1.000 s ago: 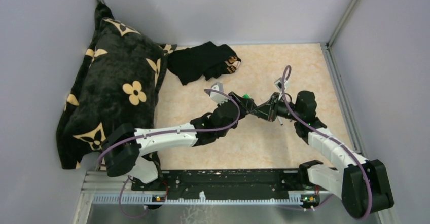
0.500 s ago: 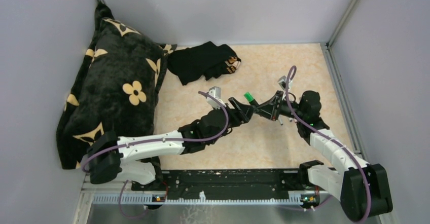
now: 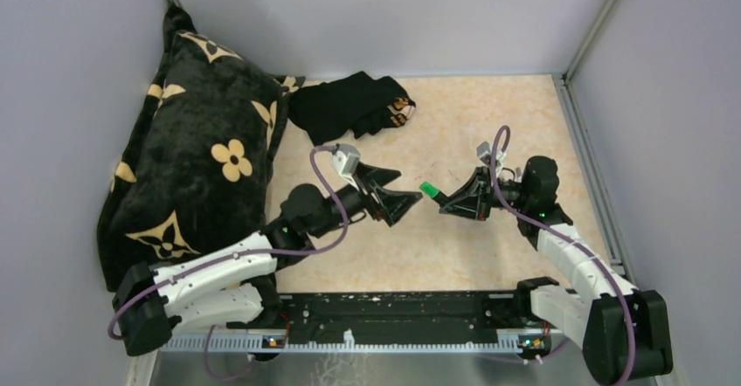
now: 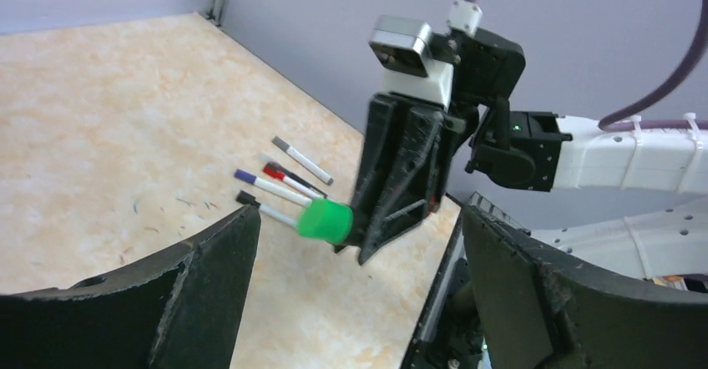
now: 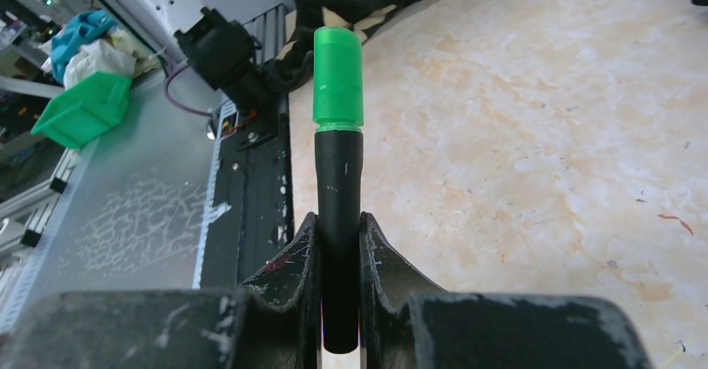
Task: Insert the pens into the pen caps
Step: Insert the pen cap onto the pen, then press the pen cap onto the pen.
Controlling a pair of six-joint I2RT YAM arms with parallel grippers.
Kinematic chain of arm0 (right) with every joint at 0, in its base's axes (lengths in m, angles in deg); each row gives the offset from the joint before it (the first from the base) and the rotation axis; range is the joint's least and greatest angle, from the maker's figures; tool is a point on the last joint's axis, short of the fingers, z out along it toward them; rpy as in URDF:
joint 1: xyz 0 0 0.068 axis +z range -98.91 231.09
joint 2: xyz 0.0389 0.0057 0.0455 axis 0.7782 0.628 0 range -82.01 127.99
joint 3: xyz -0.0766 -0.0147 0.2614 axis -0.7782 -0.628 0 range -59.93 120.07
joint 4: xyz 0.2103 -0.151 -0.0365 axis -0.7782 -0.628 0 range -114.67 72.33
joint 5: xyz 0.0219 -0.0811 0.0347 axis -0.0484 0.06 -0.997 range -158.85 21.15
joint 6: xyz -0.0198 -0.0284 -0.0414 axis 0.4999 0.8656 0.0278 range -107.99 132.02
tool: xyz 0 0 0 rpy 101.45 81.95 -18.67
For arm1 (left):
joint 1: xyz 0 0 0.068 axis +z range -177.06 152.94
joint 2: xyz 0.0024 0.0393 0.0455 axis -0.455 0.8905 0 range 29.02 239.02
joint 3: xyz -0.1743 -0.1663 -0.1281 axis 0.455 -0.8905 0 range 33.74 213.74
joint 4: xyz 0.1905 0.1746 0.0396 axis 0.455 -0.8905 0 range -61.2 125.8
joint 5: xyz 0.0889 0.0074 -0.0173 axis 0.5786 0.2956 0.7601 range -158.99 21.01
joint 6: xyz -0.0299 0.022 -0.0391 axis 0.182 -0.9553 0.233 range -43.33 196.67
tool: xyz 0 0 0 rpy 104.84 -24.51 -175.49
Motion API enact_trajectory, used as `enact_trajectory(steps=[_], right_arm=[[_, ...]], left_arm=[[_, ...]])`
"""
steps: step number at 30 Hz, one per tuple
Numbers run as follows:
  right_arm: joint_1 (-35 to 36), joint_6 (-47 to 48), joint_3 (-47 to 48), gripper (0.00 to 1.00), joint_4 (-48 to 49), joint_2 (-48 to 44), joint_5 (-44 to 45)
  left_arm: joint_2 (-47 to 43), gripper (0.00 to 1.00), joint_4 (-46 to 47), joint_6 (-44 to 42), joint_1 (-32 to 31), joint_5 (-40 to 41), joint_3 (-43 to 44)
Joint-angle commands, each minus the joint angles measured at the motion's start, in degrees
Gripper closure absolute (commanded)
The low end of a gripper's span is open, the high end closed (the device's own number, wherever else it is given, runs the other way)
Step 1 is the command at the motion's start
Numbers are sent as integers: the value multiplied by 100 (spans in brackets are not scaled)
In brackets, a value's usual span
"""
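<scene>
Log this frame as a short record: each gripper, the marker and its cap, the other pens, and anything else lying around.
left gripper: open, empty, pointed toward the green cap, apart from it
right gripper: shut on the barrel of the black marker
black marker: held off the table, green cap seated on its end
thin pens: four, side by side on the table; capped or not, too small to tell
other: black flowered pillow at left, dark cloth at the far edge
</scene>
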Motion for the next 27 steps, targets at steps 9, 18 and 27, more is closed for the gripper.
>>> enact_trajectory(steps=[9, 18, 27], right_arm=[[-63, 1027, 410, 100, -746, -147, -1031], [-63, 1035, 443, 100, -756, -136, -1128], [-60, 1043, 448, 100, -763, -128, -1160]], left_arm=[[782, 10, 1294, 464, 1333, -3638, 17], [1257, 31, 1565, 332, 1331, -3895, 88], [1703, 47, 1368, 221, 1333, -4028, 299]])
